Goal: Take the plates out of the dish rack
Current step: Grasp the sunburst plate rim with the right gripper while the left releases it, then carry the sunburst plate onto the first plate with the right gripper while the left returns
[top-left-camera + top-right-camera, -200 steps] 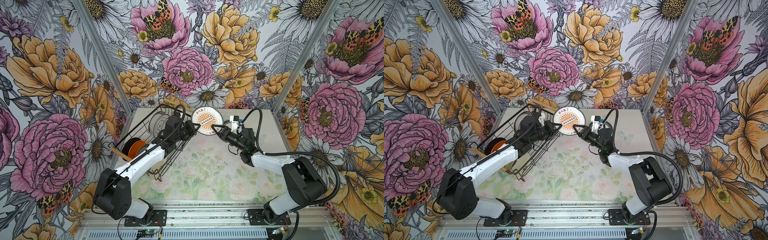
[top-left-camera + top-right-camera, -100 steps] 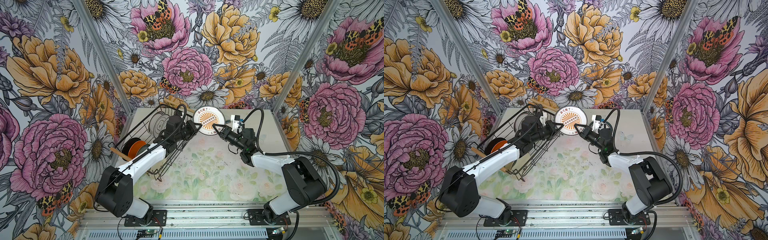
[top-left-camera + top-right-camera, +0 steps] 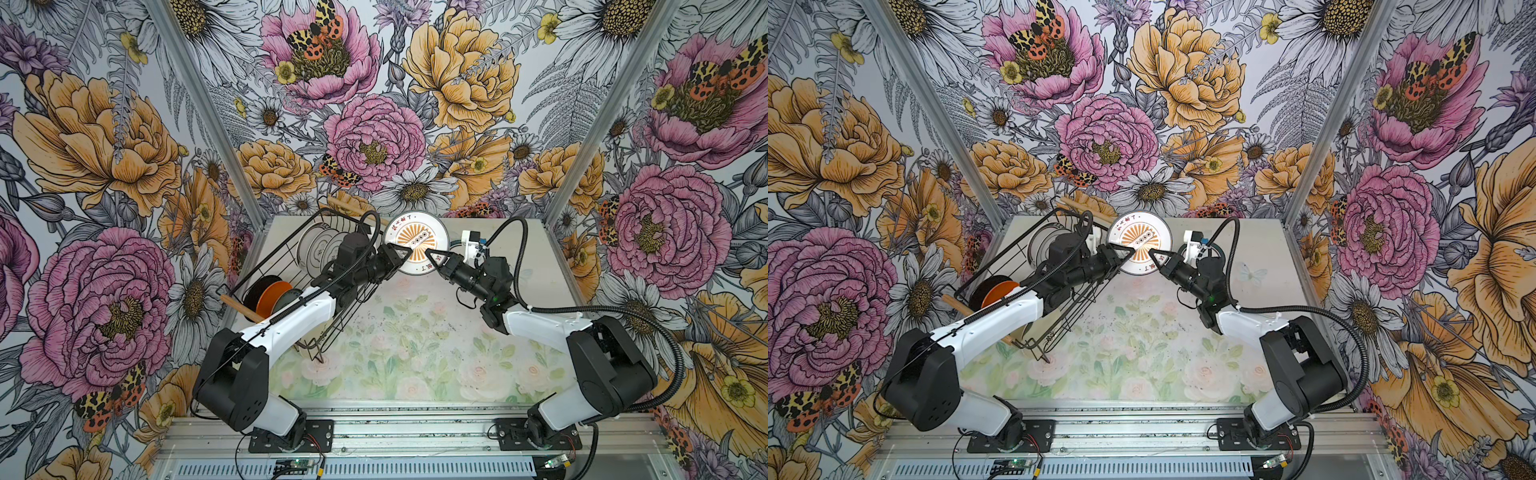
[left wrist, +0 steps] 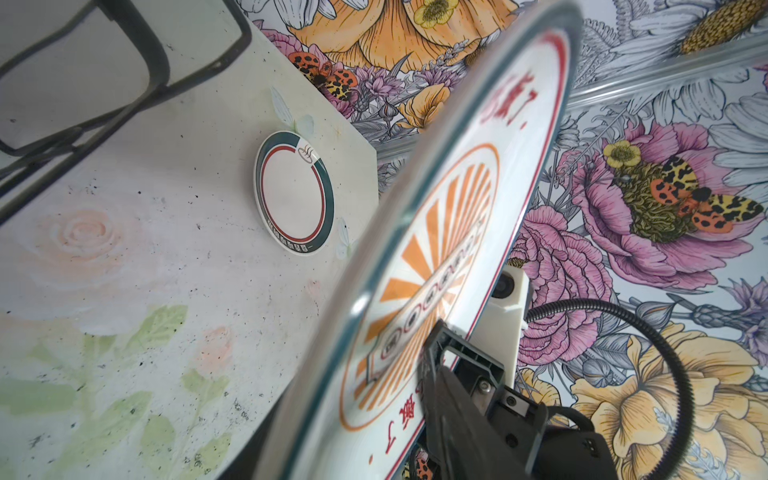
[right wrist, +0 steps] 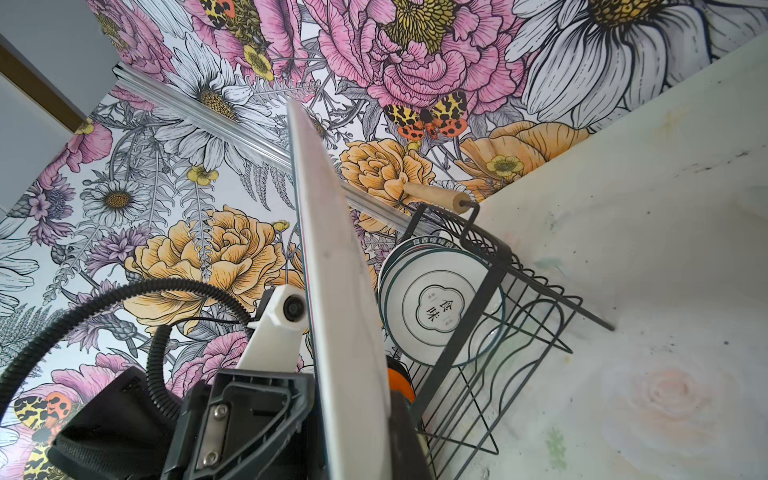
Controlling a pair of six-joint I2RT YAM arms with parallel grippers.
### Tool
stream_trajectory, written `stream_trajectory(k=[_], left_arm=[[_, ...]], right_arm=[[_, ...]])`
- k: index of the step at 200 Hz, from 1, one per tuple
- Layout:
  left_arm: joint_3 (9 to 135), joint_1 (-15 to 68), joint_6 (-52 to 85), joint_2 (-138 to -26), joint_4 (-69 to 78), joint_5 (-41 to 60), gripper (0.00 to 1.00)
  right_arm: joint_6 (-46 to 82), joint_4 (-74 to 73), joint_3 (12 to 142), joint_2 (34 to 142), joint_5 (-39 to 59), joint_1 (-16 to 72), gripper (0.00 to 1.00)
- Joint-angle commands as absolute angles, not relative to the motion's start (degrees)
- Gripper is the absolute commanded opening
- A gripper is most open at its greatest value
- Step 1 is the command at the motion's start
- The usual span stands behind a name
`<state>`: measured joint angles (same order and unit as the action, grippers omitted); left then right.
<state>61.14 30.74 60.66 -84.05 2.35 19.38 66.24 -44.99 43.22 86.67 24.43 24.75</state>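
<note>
A white plate with an orange sunburst [image 3: 415, 239] [image 3: 1140, 241] hangs tilted above the table's far middle, between both arms. My right gripper [image 3: 434, 256] [image 5: 353, 449] is shut on its right rim. In the right wrist view the plate [image 5: 336, 270] stands edge-on in those jaws. My left gripper [image 3: 400, 252] [image 3: 1124, 252] straddles the left rim with jaws parted. In the left wrist view the plate [image 4: 449, 232] sits askew and unclamped. The black wire dish rack [image 3: 270, 256] [image 5: 490, 266] at far left holds upright white plates [image 3: 318, 249] and an orange plate [image 3: 272, 293].
A white plate with a teal and red rim [image 4: 294, 193] lies flat on the table at the far right, mostly hidden behind my right wrist in both top views. The floral table mat [image 3: 415, 353] stretches toward the arm bases. Flowered walls close in three sides.
The right gripper has closed on the sunburst plate's right rim. The left gripper's jaws have parted from it. The plate has barely moved.
</note>
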Motion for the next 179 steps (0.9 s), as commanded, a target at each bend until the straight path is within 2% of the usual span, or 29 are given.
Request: stream_trajectory(k=[1, 21, 52, 97, 113, 116, 125, 141, 179], left_arm=[[61.2, 30.9, 57.5, -79.3, -0.1, 19.0, 0.59], [61.4, 30.9, 53.5, -75.3, -6.1, 16.5, 0.64], [62.1, 29.7, 45.9, -67.7, -19.0, 10.9, 0.7], [61.6, 22.7, 36.8, -60.3, -30.5, 2.8, 0.77], [61.6, 18.9, 35.2, -60.4, -31.8, 3.4, 0.81], [61.7, 18.2, 34.9, -60.5, -31.9, 3.6, 0.88], [61.9, 16.5, 34.1, -61.3, -32.3, 4.1, 0.98], [62.8, 14.4, 32.7, -63.6, -32.5, 4.3, 0.99], [66.9, 12.5, 29.6, -71.4, -32.6, 3.4, 0.99]], right_arm=[[58.3, -39.1, 44.7, 80.3, 25.2, 24.8, 0.0], [47.1, -22.6, 49.3, 74.1, 23.3, 24.7, 0.0], [28.3, 2.1, 58.0, 66.0, 13.1, 24.5, 0.0], [14.5, 7.4, 58.4, 59.5, -2.5, 22.4, 0.0], [13.9, 5.9, 56.9, 59.9, -9.0, 20.5, 0.0], [14.5, 5.6, 56.6, 60.1, -9.7, 19.8, 0.0], [17.4, 4.5, 55.6, 60.8, -10.4, 17.6, 0.0], [23.1, 0.7, 52.9, 62.3, -9.5, 13.7, 0.0], [33.2, -1.2, 52.2, 70.6, -8.0, 10.7, 0.0]])
